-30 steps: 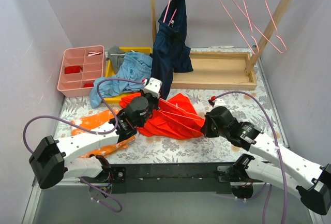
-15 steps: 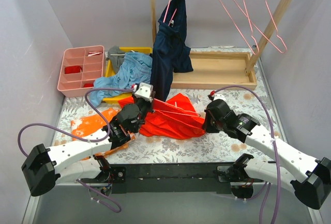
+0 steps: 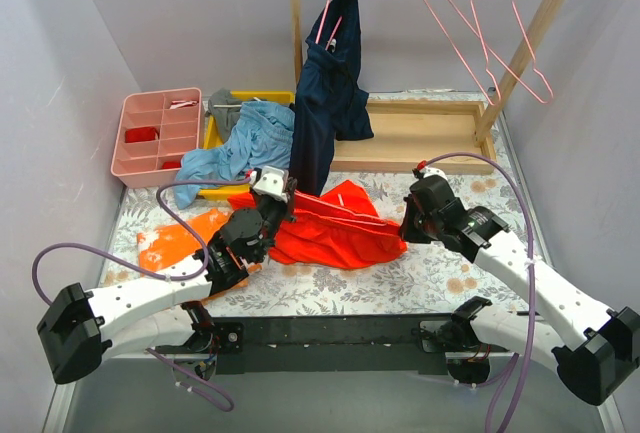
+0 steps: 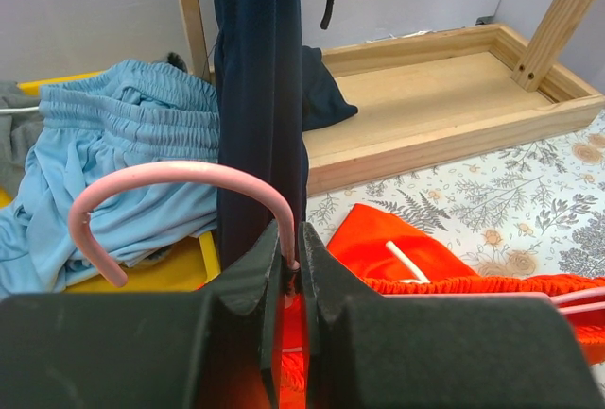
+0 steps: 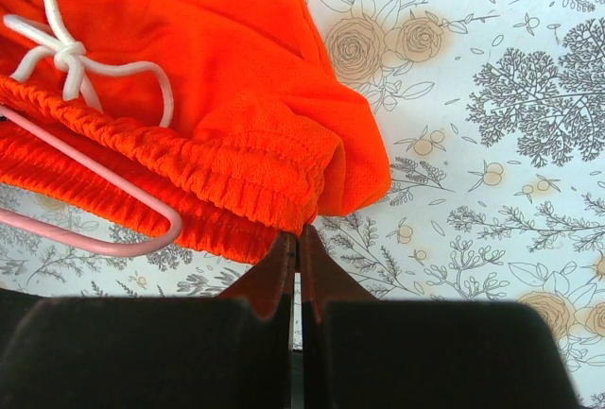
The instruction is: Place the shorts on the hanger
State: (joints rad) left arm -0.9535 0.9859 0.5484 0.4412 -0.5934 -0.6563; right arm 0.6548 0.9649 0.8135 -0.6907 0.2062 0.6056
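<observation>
Both pincers are closed on something: the left pincer clamps the hook neck of the hanger, and the right pincer pinches the waistband corner of the shorts. The shorts lie on the desk, their fabric partly hiding the hanger's wire. Behind them hangs a navy garment, cut off at the top.

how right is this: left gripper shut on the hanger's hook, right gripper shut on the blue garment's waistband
One part is wrong. The right gripper is shut on the waistband of the red shorts, not the blue garment, as the right wrist view shows. The left gripper is shut on the hook of the hanger, as you said.
</observation>
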